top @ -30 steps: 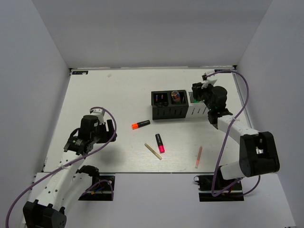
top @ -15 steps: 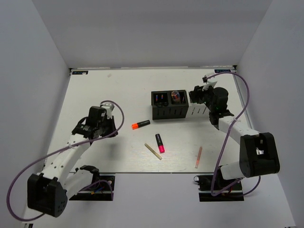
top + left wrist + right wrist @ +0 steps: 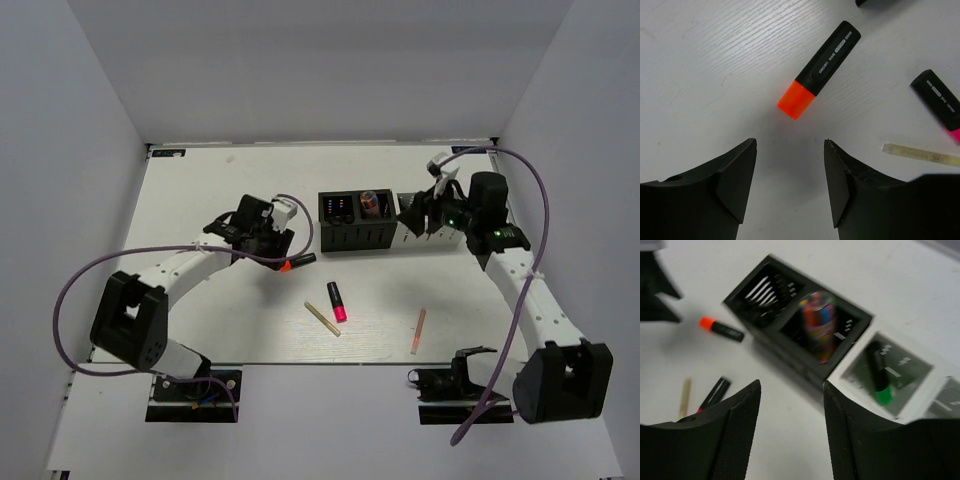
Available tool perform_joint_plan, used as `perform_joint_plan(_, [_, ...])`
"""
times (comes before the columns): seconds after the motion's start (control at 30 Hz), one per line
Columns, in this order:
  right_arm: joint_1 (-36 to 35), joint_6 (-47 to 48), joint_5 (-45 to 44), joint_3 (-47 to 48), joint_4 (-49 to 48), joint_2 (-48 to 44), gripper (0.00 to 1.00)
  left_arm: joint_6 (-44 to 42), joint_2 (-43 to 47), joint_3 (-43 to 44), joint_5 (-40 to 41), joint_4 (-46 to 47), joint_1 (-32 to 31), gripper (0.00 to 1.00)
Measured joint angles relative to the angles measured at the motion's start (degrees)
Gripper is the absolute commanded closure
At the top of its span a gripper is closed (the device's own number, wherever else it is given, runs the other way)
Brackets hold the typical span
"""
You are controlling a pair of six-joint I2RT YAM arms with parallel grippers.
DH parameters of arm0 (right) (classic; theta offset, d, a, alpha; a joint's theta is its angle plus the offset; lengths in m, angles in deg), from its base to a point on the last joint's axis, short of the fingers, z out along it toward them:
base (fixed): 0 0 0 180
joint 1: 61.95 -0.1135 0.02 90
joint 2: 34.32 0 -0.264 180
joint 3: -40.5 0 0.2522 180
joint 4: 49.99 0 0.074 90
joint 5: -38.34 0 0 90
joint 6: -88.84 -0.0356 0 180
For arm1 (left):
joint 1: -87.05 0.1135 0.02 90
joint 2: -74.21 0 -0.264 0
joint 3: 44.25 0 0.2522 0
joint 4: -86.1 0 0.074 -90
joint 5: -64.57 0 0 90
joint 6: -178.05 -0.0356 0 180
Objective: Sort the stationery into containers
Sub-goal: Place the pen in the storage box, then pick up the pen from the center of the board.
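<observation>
Stationery lies partly sorted. Nearest the arm bases, a thin salmon stick (image 3: 418,331) rests on the table (image 3: 200,190), with a beige stick (image 3: 322,319) and a pink-capped highlighter (image 3: 336,301) close together to its left. A little farther out lies the orange-capped highlighter (image 3: 822,67), flat and free. The left gripper (image 3: 789,145) hovers just short of its cap, jaws apart and holding nothing.

Farther back stands the row of mesh cups (image 3: 355,237). A green-capped highlighter (image 3: 879,377) sits in one of the white ones. The right gripper (image 3: 791,387) hangs just beside that end of the row, jaws spread and empty.

The step in hand looks like the left arm's approach to the orange-capped highlighter. The barrel runs slantwise to the line of the jaws and lies ahead of the fingertips. So the next move likely calls for a short advance, a turn of the wrist to set the jaws across the barrel, then a descent to the table before closing.
</observation>
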Motion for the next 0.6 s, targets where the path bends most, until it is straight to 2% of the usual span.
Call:
perform_joint_plan(0.17, [0.9,3.1,12.52,-4.96,7.32,-7.91,0.45,-4.74,-6.69,0.48,-1.49,5.51,-1.01,0.35])
perform_joint_plan(0.27, [1.51,4.5,17.42,-5.55,10.73,-8.87,0.44,-6.45,-9.68,1.42,-3.1,7.98,-1.27,0.33])
perform_joint_plan(0.6, [4.46,5.51,22.53,-6.82,12.92,-7.93,0.41,-9.68,-17.73,7.74,-5.55,11.87,-2.14,0.31])
